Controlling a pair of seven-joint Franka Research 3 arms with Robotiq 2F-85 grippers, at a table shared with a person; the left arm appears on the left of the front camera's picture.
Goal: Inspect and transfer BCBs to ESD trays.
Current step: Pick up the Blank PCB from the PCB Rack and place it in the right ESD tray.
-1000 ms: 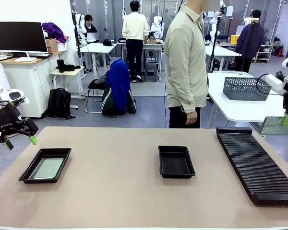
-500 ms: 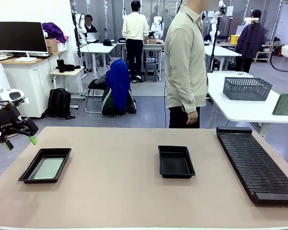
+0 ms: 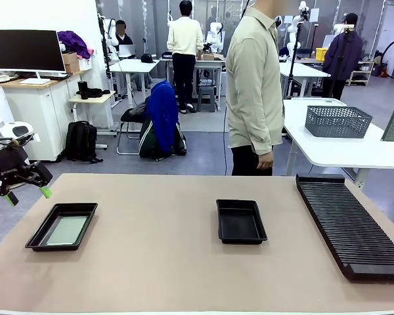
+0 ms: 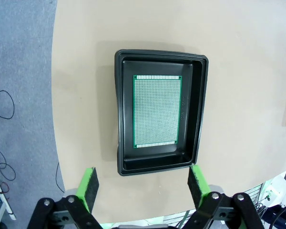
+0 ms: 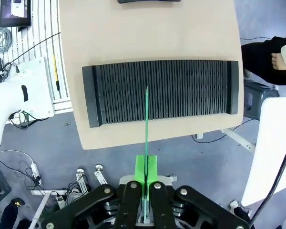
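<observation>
We are finding the right gripper (image 5: 146, 168) clamped shut on a BCB (image 5: 146, 119) held edge-on, the slotted rack (image 5: 190, 100) well beyond it. The left gripper (image 4: 142, 185) is hanging wide open, a second BCB (image 4: 157, 112) lying flat in the tray (image 4: 120, 119) ahead of it. We are judging the narrow edge grip liable to let the board pivot or slip in transit.

Left tool (image 3: 29, 195): black linkage body, bright green pads (image 4: 89, 183), silver screws at the pivots, white arm housing (image 3: 13, 130) behind it with a small blue light. Right tool (image 5: 146, 168): same black build, green pads. Person (image 3: 253, 85): pale khaki long-sleeve shirt, dark trousers.
</observation>
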